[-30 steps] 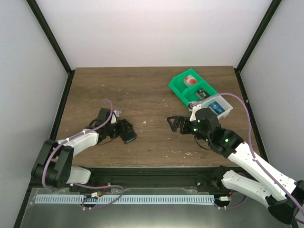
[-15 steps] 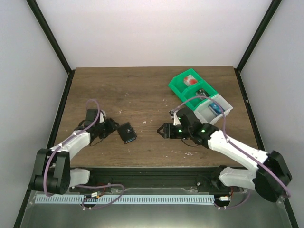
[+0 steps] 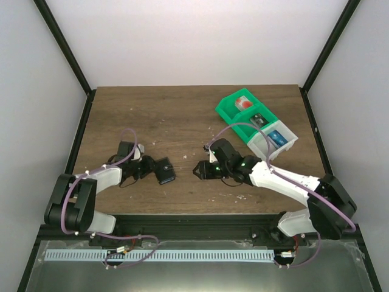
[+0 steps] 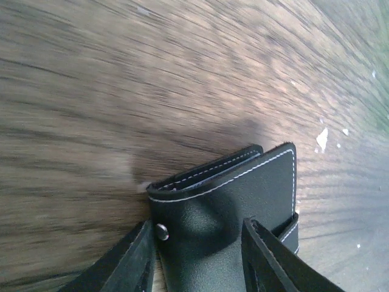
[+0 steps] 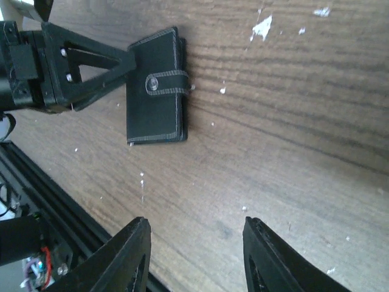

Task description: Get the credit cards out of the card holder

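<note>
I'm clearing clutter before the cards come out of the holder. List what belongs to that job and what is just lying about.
Job:
- card holder, closed, tab snapped across it
- credit cards: none in view

Lying about:
- green-and-white bin at the far right
- red item and blue item in its compartments

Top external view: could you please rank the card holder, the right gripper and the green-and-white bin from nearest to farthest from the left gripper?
1. The card holder, directly at the left gripper, on its right side.
2. The right gripper, further right, near the middle front.
3. The green-and-white bin, far right and toward the back.
</note>
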Robot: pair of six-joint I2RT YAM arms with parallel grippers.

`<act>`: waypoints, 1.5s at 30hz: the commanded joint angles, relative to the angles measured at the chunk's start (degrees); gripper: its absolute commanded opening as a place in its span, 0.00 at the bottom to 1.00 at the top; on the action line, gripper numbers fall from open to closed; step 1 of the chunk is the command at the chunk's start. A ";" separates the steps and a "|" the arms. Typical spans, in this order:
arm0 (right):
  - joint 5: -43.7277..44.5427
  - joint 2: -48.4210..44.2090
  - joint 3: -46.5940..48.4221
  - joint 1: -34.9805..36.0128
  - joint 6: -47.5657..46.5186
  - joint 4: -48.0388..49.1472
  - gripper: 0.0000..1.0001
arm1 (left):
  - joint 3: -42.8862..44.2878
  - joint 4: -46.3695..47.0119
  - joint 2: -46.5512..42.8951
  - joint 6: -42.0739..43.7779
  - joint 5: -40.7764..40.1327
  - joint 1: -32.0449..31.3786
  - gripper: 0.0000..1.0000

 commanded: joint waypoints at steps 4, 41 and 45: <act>7.75 6.86 8.25 1.12 -3.33 -0.59 0.39 | 0.29 6.81 5.41 -2.01 4.60 -7.52 0.33; 19.68 29.11 20.98 11.16 -0.07 -11.90 0.33 | -9.16 23.15 7.77 -12.26 18.18 -11.89 0.34; 20.67 29.27 20.74 11.48 0.17 -11.96 0.32 | -9.33 23.52 7.86 -12.50 18.22 -11.97 0.33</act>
